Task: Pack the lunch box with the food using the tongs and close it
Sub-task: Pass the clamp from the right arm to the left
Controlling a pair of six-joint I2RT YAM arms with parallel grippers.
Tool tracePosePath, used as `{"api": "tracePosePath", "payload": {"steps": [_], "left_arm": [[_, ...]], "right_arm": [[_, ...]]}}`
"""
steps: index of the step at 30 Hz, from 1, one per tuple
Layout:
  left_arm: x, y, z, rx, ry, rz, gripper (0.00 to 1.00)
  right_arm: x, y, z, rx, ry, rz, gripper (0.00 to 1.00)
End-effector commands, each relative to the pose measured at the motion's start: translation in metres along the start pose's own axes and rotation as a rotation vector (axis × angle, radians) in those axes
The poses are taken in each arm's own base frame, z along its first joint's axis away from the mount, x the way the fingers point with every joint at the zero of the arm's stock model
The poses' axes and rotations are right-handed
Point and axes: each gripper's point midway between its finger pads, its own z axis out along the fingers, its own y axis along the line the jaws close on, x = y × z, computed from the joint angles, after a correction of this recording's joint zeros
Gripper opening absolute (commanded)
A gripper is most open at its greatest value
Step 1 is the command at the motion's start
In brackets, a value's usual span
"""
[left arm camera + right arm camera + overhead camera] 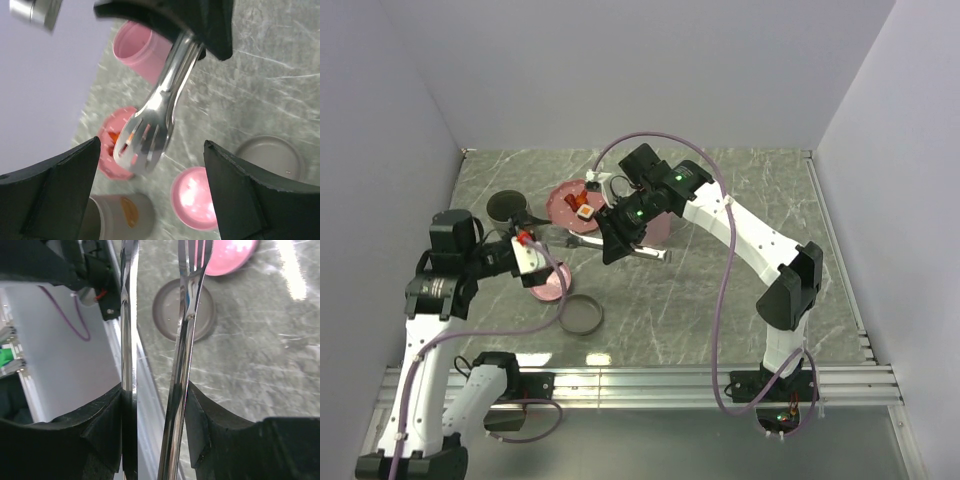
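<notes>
My right gripper (617,245) (155,400) is shut on the tongs (648,252) (192,290), one silvery arm against each finger. Their forked tips (142,145) hang above the table by the edge of the pink dotted plate (563,195) (107,160). The food (584,211) lies on that plate: a white cube with an orange top and red-orange strips, seen as an orange patch (114,137) in the left wrist view. My left gripper (528,250) (152,145) is open and empty, just left of the tong tips. A pink lunch box cup (142,50) stands beyond the tongs.
A dark grey cup (505,207) (120,215) stands left of the plate. A round pink lid (550,282) (195,197) (230,255) lies under my left gripper. A grey lid (582,315) (272,157) (160,305) lies nearer the front. Walls enclose the table on three sides.
</notes>
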Motion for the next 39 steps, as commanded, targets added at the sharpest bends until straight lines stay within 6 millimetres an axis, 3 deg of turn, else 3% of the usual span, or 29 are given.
{"api": "tracePosePath", "payload": {"steps": [1,8,18,26,39], "left_arm": [[-0.028,0.009,0.003,-0.050,-0.082,0.233,0.90],[-0.027,0.001,0.022,-0.039,-0.051,0.318,0.91],[-0.024,-0.010,0.050,0.034,-0.014,0.310,0.90],[-0.011,-0.012,0.057,0.049,0.039,0.332,0.88],[-0.001,-0.021,0.063,0.097,0.084,0.311,0.75]], "right_arm": [[-0.011,0.016,0.000,-0.073,-0.034,-0.001,0.51],[-0.019,0.026,0.001,-0.102,-0.046,0.001,0.50],[-0.021,0.036,-0.006,-0.081,-0.064,-0.036,0.51],[-0.018,0.052,-0.013,-0.123,-0.072,-0.058,0.51],[-0.017,0.073,-0.019,-0.181,-0.078,-0.092,0.51]]}}
